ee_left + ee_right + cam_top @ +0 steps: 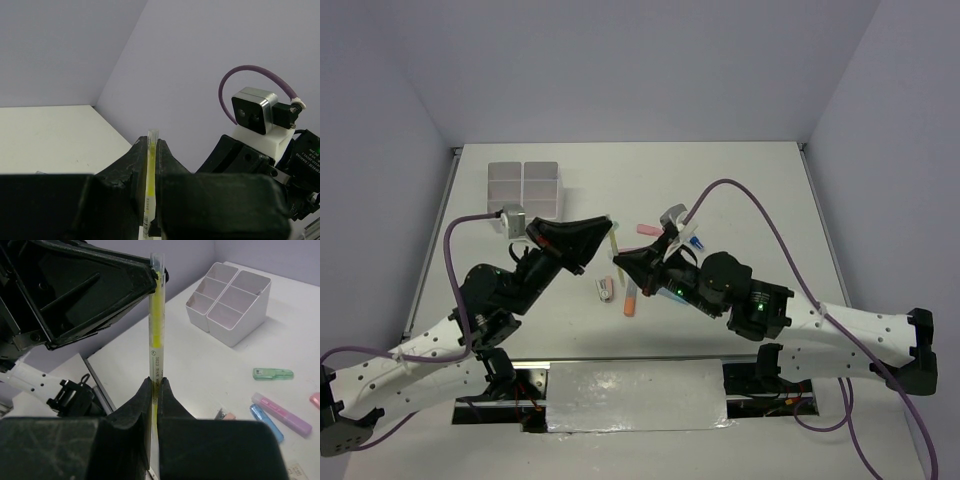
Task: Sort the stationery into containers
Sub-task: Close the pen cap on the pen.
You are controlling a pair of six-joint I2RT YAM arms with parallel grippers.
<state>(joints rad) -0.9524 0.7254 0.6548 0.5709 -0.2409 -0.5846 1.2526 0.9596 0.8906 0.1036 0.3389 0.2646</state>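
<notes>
Both claws are nipped tight on one thin clear pen (156,325) with yellow ink. The left gripper (150,143) clamps one end and the right gripper (156,383) the other, above mid-table. The six-compartment container (525,188) stands far left. A green capped stick (272,373), a pink-purple stick (281,413) and a blue stick (266,422) lie on the table (760,190).
</notes>
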